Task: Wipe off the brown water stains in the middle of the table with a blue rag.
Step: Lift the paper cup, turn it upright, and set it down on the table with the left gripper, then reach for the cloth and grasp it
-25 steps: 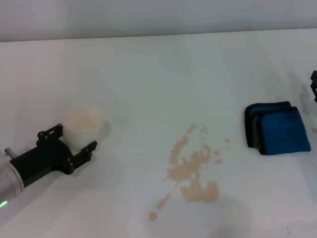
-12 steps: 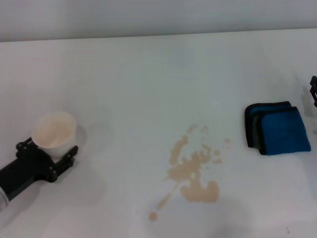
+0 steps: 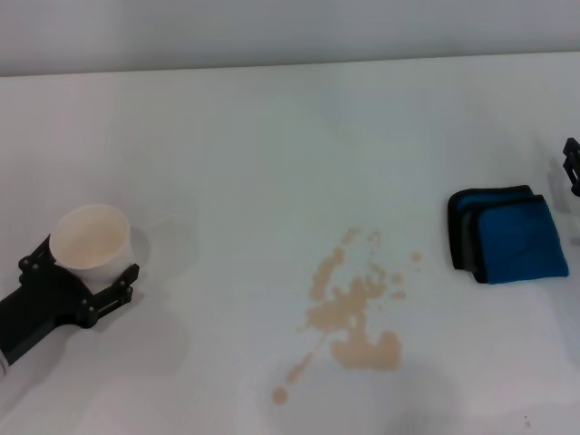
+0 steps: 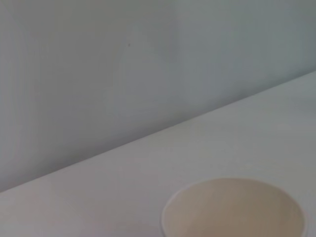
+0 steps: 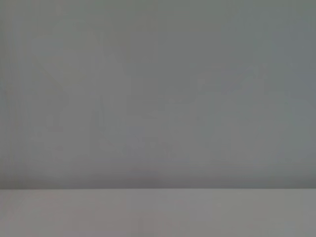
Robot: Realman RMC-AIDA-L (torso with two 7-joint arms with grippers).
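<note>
The stains (image 3: 353, 313) lie untouched in the middle of the table (image 3: 272, 136), a tan splatter with a trail of droplets running toward the near edge, well apart from both pincers. The rag (image 3: 509, 237) sits folded and dry-looking off to the stains' right, just beside the right pincer (image 3: 573, 165), of which only a dark sliver shows at the frame's edge; whether its fingers are parted or closed I cannot tell, and its wrist view shows only wall and bare table. What has changed is on the other side: over the last second the left pincer (image 3: 86, 276) has drawn back toward the near left corner, taking the cup (image 3: 90, 240) with it. A second ago the cup was a blurred, tilted shape at the fingertips, closer to the stains; now it stands upright, between the two opening fingers, farther from the splatter than before. The left wrist view shows the cup's beige inside right below the camera. The rag and stains have not shifted at all across the three head views. I judge this means the spill is finished and the cup is being parked clear, so the wiping itself has not begun; the next job likely falls to the right pincer, which must come down onto the rag beside it and carry it across to the stains.
</note>
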